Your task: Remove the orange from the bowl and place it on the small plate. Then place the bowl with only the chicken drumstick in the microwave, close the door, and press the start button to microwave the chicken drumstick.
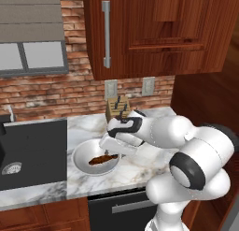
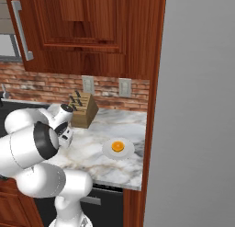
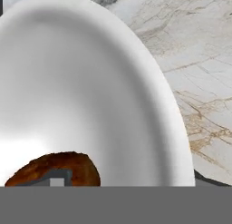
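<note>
White marble tabletop [image 1: 140, 167] is carrying the bowl [image 1: 83, 155], where the drumstick [image 1: 99, 160] is lying right under your gripper [image 1: 111, 154]. You cannot tell whether the jaws are apart or together. The orange [image 2: 118, 146] is sitting on the small plate [image 2: 129, 151], well apart from them.

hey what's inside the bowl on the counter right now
The bowl holds the chicken drumstick. The gripper covers its right rim, so that part stays unseen.
</note>
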Controlling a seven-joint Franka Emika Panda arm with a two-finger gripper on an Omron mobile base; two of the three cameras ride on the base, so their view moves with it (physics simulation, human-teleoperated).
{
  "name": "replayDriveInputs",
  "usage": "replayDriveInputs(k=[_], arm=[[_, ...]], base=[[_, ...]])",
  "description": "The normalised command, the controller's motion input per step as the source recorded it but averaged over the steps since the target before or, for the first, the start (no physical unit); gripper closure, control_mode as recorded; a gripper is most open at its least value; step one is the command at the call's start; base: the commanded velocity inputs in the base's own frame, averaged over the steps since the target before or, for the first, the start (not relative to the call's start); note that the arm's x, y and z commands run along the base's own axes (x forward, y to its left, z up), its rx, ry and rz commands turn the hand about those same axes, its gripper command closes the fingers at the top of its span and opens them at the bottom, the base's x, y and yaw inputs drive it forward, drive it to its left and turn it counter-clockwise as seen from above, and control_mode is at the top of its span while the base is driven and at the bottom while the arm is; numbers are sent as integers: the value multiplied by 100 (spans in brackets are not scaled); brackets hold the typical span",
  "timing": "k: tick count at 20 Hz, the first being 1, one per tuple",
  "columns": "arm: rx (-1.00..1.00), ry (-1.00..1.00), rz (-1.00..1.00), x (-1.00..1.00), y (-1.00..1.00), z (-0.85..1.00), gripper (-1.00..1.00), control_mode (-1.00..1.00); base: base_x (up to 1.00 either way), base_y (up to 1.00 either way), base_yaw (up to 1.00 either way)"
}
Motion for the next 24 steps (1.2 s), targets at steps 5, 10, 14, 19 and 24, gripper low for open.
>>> replayDriveInputs(k=[5, 10, 14, 19, 24], arm=[[0, -5, 0, -3, 0, -1, 100, -100], [0, -9, -2, -10, 0, 0, 100, -100], [2, -8, -4, -23, 0, 20, 100, -100], [9, -1, -3, -47, 7, 38, 100, -100], [14, 0, -5, -43, 4, 55, 100, -100]], base=[[0, 0, 0], [0, 0, 0], [0, 0, 0], [0, 0, 0], [0, 0, 0]])
